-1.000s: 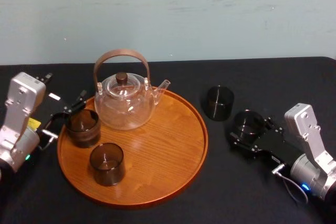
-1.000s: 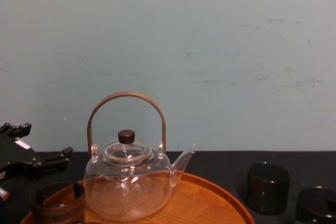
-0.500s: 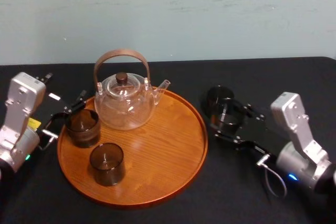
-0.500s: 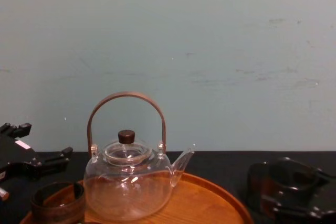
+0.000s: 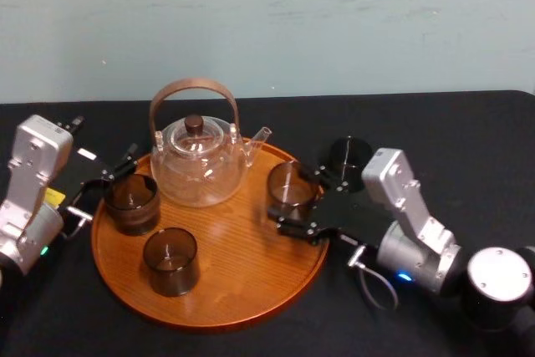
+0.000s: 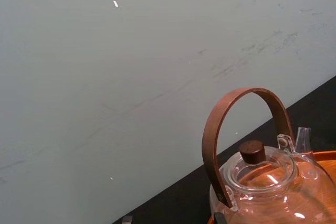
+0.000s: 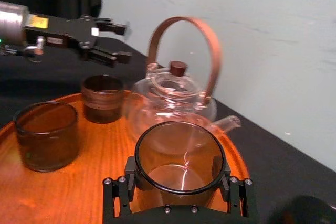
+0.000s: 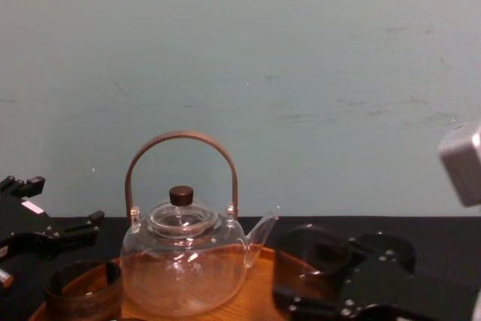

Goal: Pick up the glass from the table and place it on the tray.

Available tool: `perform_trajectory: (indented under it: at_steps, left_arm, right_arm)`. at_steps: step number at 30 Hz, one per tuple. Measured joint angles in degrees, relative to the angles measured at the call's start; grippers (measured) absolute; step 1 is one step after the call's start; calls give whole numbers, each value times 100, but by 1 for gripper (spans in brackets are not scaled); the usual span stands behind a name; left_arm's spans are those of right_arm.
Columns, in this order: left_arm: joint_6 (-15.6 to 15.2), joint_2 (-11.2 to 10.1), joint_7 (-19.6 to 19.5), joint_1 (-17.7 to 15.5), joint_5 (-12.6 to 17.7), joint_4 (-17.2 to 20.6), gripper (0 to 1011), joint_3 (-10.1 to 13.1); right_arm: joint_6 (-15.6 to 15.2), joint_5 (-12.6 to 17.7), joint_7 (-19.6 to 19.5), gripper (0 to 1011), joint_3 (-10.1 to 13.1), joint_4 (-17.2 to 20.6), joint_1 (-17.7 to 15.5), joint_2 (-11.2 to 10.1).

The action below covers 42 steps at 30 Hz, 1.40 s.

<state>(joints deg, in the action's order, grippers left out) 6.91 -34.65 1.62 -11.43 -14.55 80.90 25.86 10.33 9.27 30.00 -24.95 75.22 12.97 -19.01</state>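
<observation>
Over the tray (image 5: 242,265), right gripper (image 5: 292,200) holds glass (image 5: 292,181) upright.

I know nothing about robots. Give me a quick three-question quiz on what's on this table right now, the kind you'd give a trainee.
1. True or false: the right gripper has its fingers shut on a glass over the tray.
2. Besides that one, how many glasses stand on the tray? A one, B two, C three.
3. Fill in: the left gripper sits, fingers open, at the tray's ____ edge.
Key: 1 true; 2 B; 3 left.
</observation>
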Motion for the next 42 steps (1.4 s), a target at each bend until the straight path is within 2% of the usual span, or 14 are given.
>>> perform_trajectory:
  at_steps: [14, 28, 42]
  left_arm:
    - [0, 0, 0, 0, 0, 0, 1001, 0]
    - [0, 0, 0, 0, 0, 0, 1001, 0]
    - [0, 0, 0, 0, 0, 0, 1001, 0]
  right_arm:
    - [239, 135, 335, 913, -493, -669, 342, 303]
    - [286, 110, 443, 913, -799, -865, 452, 403]
    - [289, 112, 513, 913, -968, -939, 513, 448]
